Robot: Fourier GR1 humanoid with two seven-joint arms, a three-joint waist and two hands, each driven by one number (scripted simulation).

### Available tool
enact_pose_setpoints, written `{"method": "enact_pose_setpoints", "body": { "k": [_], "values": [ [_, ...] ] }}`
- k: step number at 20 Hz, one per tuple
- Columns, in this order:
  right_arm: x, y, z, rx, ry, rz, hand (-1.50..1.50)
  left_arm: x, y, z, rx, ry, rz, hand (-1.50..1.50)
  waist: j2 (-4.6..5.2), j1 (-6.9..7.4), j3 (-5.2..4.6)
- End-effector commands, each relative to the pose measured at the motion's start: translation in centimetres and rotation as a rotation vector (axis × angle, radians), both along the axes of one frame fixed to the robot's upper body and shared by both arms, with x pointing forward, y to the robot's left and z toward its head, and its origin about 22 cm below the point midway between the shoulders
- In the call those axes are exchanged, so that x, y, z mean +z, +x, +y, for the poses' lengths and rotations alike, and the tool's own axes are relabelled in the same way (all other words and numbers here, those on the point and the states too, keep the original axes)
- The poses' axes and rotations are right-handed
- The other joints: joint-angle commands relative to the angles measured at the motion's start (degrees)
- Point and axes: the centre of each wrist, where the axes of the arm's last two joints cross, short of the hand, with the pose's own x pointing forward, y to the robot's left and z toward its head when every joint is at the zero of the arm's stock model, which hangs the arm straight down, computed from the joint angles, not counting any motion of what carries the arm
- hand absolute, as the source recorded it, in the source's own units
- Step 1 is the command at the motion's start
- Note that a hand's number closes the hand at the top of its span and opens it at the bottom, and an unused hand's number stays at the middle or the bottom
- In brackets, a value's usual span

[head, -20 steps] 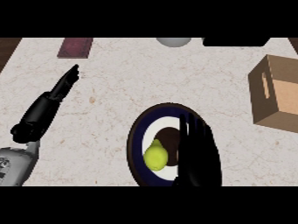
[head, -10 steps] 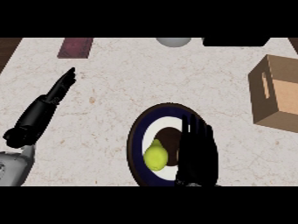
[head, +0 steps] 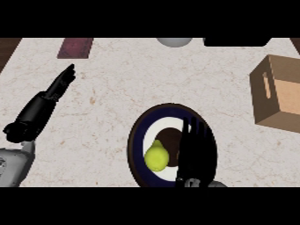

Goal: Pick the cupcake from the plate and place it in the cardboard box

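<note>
Almost hidden under the right hand, with a yellow-green pear to its left, the cupcake sits on the right half of the blue-rimmed plate, low on the pale stone counter. The right hand lies over the plate's right half, its fingers straight and pointing up the view, covering nearly all of the cupcake – nothing is curled round it. The left hand shows far to the left, fingers straight and together, holding nothing. The cardboard box stands at the right edge, well apart from the plate, its paler inside facing right. Along the far edge lie a maroon slab, a grey round thing and a black shape.
</note>
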Motion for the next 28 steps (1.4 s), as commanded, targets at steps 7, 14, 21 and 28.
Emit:
{"method": "enact_pose_setpoints", "body": {
  "k": [7,14,21,28],
  "values": [
    [-1.3,0.3,-1.1,-0.184,-0.084,0.068,-1.5,0.8,-0.8,-0.5,-0.007,0.012,0.004,0.0,-0.08,-0.06,0.03],
    [-3.4,0.0,-0.6,-0.067,-0.078,0.07,1.5,-1.4,0.4,-0.4,0.015,-0.005,0.001,0.0,0.01,-0.23,0.02],
    [-3.0,-0.3,-0.3,0.02,-0.16,-0.101,1.5,-0.8,0.7,1.1,-0.002,0.006,0.012,0.0,-0.03,-0.35,0.01],
    [-3.7,-3.0,-2.2,0.603,-0.008,-0.111,1.5,-0.3,-0.1,-0.5,-0.009,-0.005,0.017,0.0,-0.02,0.34,0.16]
  ]
}}
